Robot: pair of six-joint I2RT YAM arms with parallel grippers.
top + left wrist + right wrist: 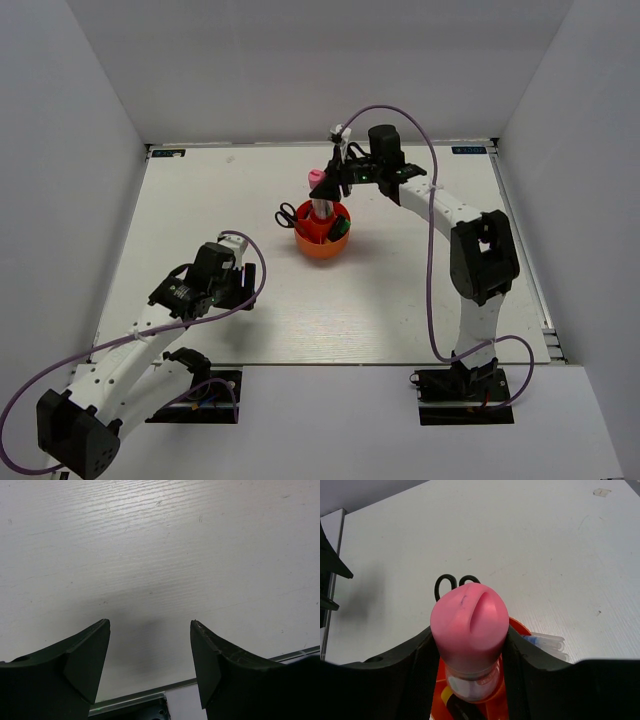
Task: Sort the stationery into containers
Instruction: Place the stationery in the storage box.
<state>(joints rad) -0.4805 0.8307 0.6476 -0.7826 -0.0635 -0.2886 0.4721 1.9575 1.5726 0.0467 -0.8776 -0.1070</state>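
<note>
Right wrist view: right gripper (470, 635) is clamped on the pink-capped tube (468, 622), held upright over the orange organizer (519, 628). The tube's lower end is down among the compartments; can't tell if it's seated. Scissors (451, 582) handles show just behind the organizer; can't tell if they're in it or beside it. Left gripper (150, 630) is spread apart, empty, over bare table (150, 540). Risk: if let go before it bottoms out, the tube may topple out or tip the organizer, and items already inside could block it.

The pink-capped clear tube (318, 192) stands upright amid the red-orange organizer (322, 250), black-handled scissors (288, 214) at its left rim
</note>
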